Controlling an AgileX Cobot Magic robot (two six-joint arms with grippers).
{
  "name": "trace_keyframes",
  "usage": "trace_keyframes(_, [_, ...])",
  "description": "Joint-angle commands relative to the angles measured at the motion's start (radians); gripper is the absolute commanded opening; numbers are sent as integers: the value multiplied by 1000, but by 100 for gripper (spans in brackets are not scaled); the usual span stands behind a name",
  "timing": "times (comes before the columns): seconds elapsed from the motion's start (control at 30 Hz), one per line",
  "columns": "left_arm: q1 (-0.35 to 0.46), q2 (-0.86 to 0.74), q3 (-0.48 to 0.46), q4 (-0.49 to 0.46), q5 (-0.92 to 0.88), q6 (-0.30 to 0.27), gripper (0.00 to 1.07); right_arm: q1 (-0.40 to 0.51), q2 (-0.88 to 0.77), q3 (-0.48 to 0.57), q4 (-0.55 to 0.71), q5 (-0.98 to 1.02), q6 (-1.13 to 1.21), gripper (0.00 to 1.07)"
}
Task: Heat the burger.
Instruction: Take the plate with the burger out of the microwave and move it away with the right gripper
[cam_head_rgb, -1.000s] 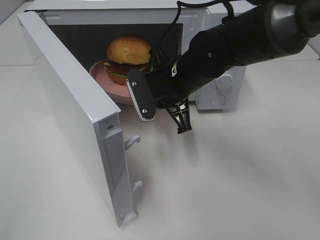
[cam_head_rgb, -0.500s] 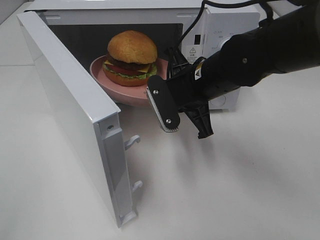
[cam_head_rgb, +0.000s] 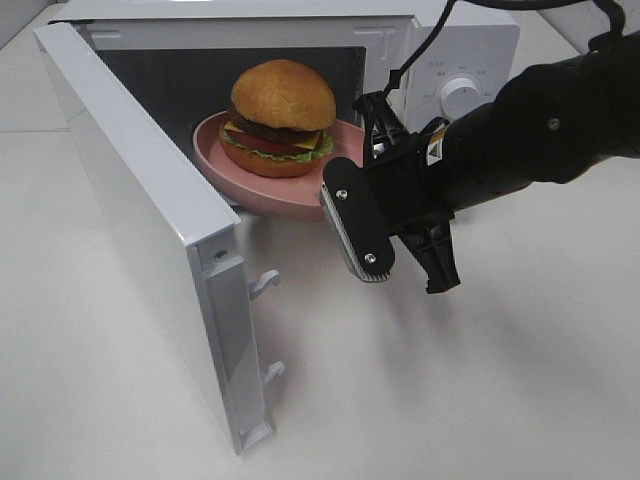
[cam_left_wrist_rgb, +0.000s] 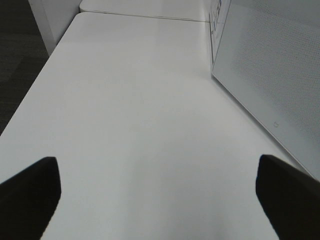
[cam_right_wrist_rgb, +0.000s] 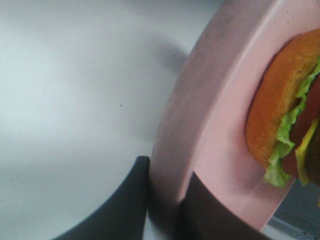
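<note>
A white box-shaped microwave oven (cam_head_rgb: 440, 60) is shown at the far edge of the white surface (cam_head_rgb: 480, 380), with its white hinged door (cam_head_rgb: 150, 220) swung wide open toward the near left. The burger (cam_head_rgb: 280, 115), with a glossy golden-brown domed bun, green lettuce, red tomato and a dark patty, is carried on a round pink plate (cam_head_rgb: 215, 150). The plate is seen at the mouth of the dark oven cavity, its near rim projecting past the opening. The rim of the plate (cam_right_wrist_rgb: 175, 135) is pinched between the fingers (cam_right_wrist_rgb: 130, 200) of the right gripper (cam_right_wrist_rgb: 165, 205), one finger lying under the rim and the other over it, as shown in the right wrist view; the burger (cam_right_wrist_rgb: 275, 115) is seen just inward of the grip. In the high view, the black right arm (cam_head_rgb: 540, 130) is extended from the right side across the front of the oven's control panel. The fingers (cam_left_wrist_rgb: 30, 190) of the left gripper (cam_left_wrist_rgb: 160, 195) are spread wide over bare surface, beside the outer face of the open door (cam_left_wrist_rgb: 270, 75).
</note>
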Motion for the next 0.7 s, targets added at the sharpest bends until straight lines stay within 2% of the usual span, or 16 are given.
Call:
trace_keyframes(0.03, [2,-13,0,0,-16,-1,98,-16,-79,46,17,-79,9,1])
trace_keyframes(0.3, [2,-13,0,0,-16,-1,98,-16,-180,174,17,-79,10,2])
trace_keyframes(0.7, [2,-13,0,0,-16,-1,98,-16,-366,311,11,-37,53,3])
